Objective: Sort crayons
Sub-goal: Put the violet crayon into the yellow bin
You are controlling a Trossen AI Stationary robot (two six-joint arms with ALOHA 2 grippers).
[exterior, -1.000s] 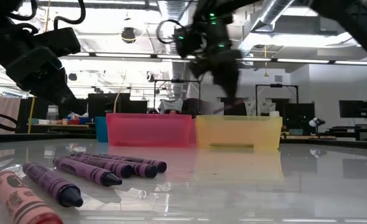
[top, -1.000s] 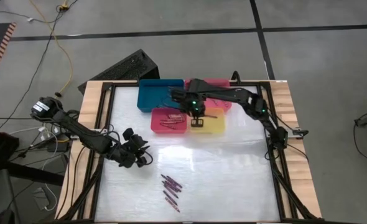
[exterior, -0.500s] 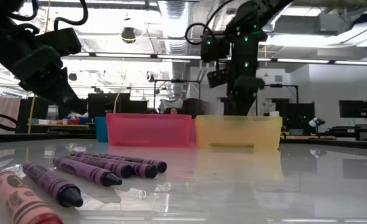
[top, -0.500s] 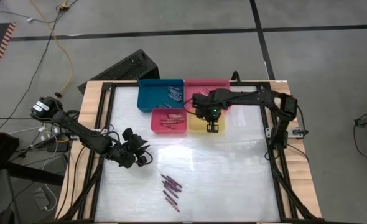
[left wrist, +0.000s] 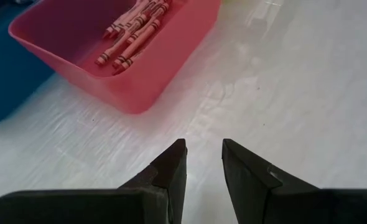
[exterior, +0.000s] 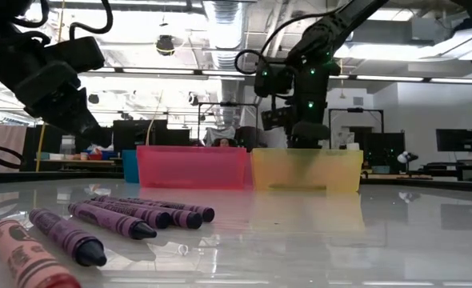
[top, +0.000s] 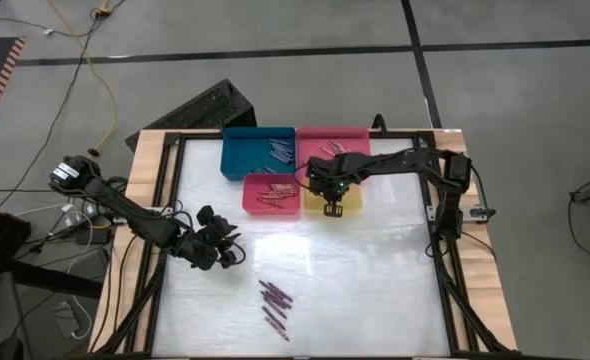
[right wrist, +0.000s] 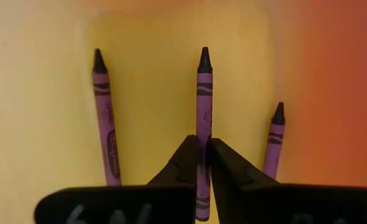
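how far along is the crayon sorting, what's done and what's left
Well along, not finished. Done: crayons already lie in the blue tray, the red tray and the pink tray. In hand: the right hand is down in the yellow tray, a purple crayon between its fingers, with two more lying beside it. Left: a cluster of purple crayons on the table. The left hand waits open, holding nothing.

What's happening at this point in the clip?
The right gripper is down in the yellow tray, fingers opening around a purple crayon that lies between two others. The left gripper hangs open over bare table near the red tray. More purple crayons wait on the table.
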